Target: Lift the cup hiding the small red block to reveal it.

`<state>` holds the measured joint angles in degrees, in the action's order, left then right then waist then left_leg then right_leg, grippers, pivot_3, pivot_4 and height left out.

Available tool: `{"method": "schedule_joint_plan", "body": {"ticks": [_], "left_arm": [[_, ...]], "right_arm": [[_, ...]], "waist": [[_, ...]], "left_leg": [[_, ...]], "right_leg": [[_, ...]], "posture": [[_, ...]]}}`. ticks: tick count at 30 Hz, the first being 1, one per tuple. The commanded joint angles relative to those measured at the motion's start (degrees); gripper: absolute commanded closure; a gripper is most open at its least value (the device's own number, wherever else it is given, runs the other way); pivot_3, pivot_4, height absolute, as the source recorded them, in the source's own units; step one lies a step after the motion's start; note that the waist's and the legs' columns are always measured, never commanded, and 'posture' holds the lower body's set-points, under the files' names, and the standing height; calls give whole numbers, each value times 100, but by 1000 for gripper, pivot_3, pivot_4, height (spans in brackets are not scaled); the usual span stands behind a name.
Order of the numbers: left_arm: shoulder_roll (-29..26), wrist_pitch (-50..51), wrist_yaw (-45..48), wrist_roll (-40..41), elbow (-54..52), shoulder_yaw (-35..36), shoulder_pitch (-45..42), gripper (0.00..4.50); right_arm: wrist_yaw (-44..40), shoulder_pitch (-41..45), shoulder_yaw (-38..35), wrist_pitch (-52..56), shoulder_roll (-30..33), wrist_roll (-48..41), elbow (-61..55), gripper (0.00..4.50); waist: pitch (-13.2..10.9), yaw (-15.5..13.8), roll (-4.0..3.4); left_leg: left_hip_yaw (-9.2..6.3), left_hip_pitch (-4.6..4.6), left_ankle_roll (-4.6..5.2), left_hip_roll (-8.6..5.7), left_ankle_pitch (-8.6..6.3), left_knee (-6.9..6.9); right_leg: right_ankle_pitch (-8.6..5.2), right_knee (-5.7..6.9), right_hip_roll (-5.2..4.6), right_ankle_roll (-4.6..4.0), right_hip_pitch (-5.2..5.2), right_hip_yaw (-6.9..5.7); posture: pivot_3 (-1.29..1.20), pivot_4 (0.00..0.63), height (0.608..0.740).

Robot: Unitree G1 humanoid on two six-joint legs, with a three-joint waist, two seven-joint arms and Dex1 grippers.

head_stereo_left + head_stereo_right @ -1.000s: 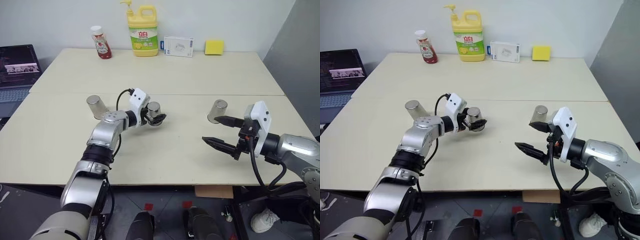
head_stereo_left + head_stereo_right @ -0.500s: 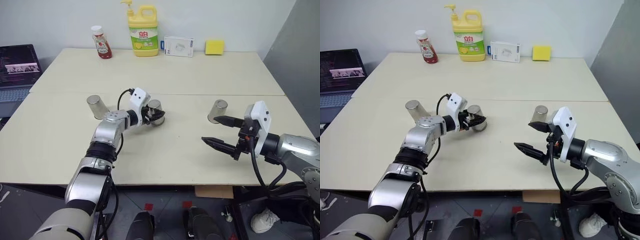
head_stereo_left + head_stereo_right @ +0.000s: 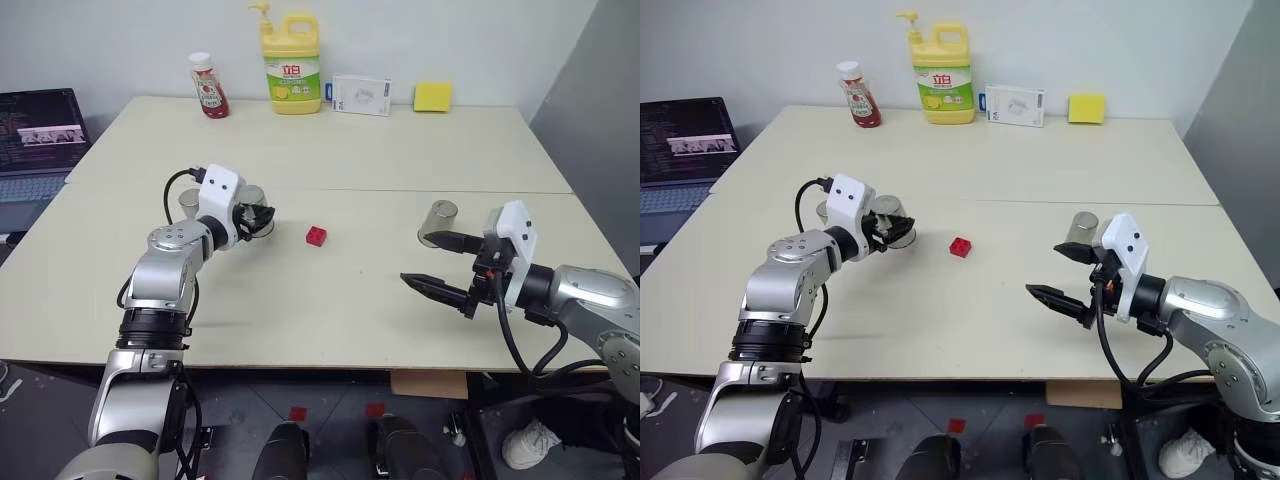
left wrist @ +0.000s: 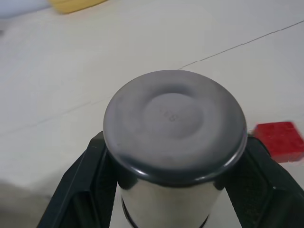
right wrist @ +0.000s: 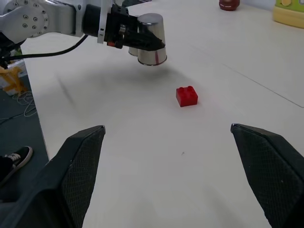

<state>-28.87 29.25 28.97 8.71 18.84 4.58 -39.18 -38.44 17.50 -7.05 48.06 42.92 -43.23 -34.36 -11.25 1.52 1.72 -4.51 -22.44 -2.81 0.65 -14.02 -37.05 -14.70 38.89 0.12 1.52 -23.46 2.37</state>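
1. Steel cup (image 3: 252, 205), inverted with its closed base upward, is pinched between the two black fingers of the left gripper (image 3: 258, 215) and held clear of the table (image 3: 300, 290), as the right wrist view shows.
2. Another cup (image 3: 188, 202) stands just behind the left gripper, partly hidden by it; its contents cannot be told.
3. Red block (image 3: 317, 235) lies bare on the table, right of the held cup and apart from it, with no cup over it.
4. Third cup (image 3: 438, 222) stands inverted on the table toward the right, just behind the right gripper (image 3: 440, 265); what is under it cannot be told.
5. Right gripper hovers with its fingers spread wide, holding nothing.
6. Along the far edge, left to right: sauce bottle (image 3: 207, 85), yellow detergent bottle (image 3: 293, 65), white box (image 3: 361, 94), yellow sponge (image 3: 432, 96).
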Motion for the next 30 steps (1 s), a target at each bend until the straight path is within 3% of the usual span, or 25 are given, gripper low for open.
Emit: {"method": "schedule_joint_plan", "body": {"ticks": [1,8,10,16,26,30], "left_arm": [[66,-351,-116,-59,415,76,-260,1775],[120,-721,-370,-114,1234,188,-423,1775],[193,-604,-349,47,1184,271,-418,1071],[158,-303,-301,129,628,313,-335,29],[-408,170,-473,6,-1309,442,-24,29],[-1094,826,171,293,-2747,506,771,29]], "right_arm": [[-97,166,2,-112,79,26,3,0],[-160,151,-47,-84,149,21,2,0],[-150,135,-60,-77,161,14,-14,0],[-112,109,-88,-45,155,-23,-52,0],[-60,173,-90,-69,81,-42,-4,0],[38,236,-152,-258,5,127,151,0]], "waist": [[0,0,0],[0,10,0],[0,11,0],[0,13,0],[0,19,0],[0,77,0]], "left_leg": [[0,-1,0,-1,0,0],[0,-5,0,0,0,5],[0,-4,0,0,0,4],[0,-4,0,0,0,2],[-1,-3,0,1,0,4],[7,1,-1,2,0,5]], "right_leg": [[0,-1,-2,0,0,0],[0,-3,-4,-1,-4,-3],[0,-2,-4,-1,-4,-2],[0,0,-4,0,-4,-2],[0,0,-5,-1,-4,-1],[0,-1,-6,0,-4,7]], "posture": [[0,150,740],[0,150,740],[0,150,740],[0,150,740],[0,150,740],[0,150,740]]}}
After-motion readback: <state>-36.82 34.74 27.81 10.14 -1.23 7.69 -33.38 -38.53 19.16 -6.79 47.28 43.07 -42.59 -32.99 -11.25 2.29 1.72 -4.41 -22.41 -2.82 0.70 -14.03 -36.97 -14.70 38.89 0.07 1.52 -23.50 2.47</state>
